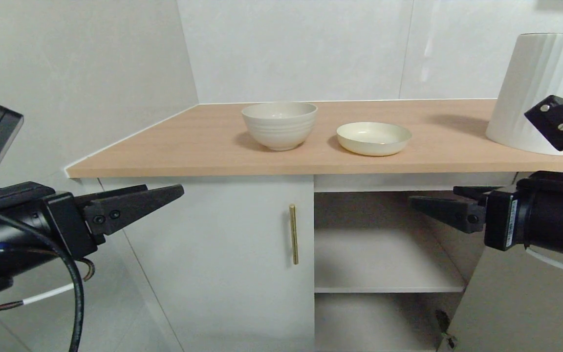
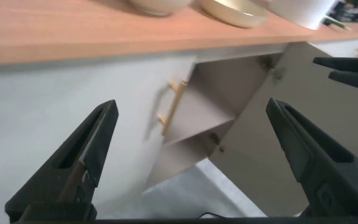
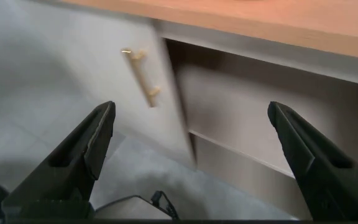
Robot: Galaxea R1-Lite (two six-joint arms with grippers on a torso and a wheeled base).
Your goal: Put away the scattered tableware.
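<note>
- bowl (image 1: 279,124) and shallow dish (image 1: 373,138) sit on the wooden counter (image 1: 164,151), near each other but apart, bowl to the left.
- both are upright with mouths up; being round, they have no long axis and should allow a rim grab from any side.
- the bowl is above the shut door with the gold handle (image 1: 293,233), the dish above the open side.
- the right door (image 1: 506,303) is swung out, likely so the shelf (image 1: 384,259) can take the 2 pieces.
- left gripper (image 2: 191,115) has its jaws spread wide and holds nothing, low in front of the cabinet.
- right gripper (image 3: 190,109) is also spread and holds nothing, facing the open side.
- a white ribbed pot (image 1: 540,88) stands at the far right of the counter.
</note>
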